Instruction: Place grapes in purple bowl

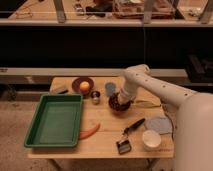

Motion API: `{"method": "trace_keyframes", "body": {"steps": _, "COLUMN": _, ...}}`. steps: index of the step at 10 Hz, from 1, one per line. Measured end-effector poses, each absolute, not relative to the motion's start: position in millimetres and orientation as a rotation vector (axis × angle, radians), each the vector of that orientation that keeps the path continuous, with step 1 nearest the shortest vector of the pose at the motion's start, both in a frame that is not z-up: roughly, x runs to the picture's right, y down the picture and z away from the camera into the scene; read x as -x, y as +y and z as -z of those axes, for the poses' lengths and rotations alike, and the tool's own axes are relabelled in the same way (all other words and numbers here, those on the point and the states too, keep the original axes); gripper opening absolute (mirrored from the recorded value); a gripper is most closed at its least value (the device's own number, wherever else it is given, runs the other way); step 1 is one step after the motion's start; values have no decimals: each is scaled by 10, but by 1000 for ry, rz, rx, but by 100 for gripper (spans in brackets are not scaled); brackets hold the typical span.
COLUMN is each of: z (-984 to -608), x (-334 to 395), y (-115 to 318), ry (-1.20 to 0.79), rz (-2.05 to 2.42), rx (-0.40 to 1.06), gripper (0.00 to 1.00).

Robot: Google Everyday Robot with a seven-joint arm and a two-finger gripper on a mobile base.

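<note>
Broadly, the white robot arm [165, 92] is the largest element. It enters from the lower right and bends at an elbow over the far edge of the wooden table [102, 147]. A green tray [54, 120] fills the left part of the tabletop.

The purple bowl [76, 86], a shallow plate-like dish, sits near the far edge just behind the tray. A small orange fruit [85, 86] rests on it, and a grey block [61, 90] lies just beside it on the left.

A deeper reddish-brown bowl [114, 108] stands near the table's centre, well apart from the purple bowl. The gripper [121, 99] is lowered into this bowl. Whether it is apart, together or clamped on anything cannot be told.

The grapes [117, 103] appear only as a dark mass inside the reddish-brown bowl, directly under the gripper, and no single berry can be made out.

A blue-grey cloth [159, 124] and a white bowl [151, 139] lie near the right front corner. A black-handled brush [129, 134] lies between the white bowl and the table's centre. An orange carrot [90, 131] touches the tray's right front corner.

A bluish cup [110, 89] stands just behind the reddish-brown bowl. A small metal can [95, 96] stands between that bowl and the purple bowl.
</note>
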State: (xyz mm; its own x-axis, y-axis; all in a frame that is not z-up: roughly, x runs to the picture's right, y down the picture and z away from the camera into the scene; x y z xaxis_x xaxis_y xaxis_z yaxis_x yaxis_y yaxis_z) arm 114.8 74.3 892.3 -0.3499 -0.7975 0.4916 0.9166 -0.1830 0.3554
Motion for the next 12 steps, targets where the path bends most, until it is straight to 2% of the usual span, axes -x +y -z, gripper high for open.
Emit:
{"method": "trace_keyframes", "body": {"steps": 5, "z": -8814, "x": -1167, "y": 559, "ry": -704, "rz": 1776, "rx": 169, "gripper": 0}}
{"method": "trace_keyframes", "body": {"steps": 8, "z": -8634, "x": -1136, "y": 141, "ry": -709, "rz": 1751, "rx": 60, "gripper": 0}}
{"method": "trace_keyframes", "body": {"steps": 12, "z": -8636, "x": -1168, "y": -321, "ry": -678, "rz": 1731, "rx": -11, "gripper": 0}}
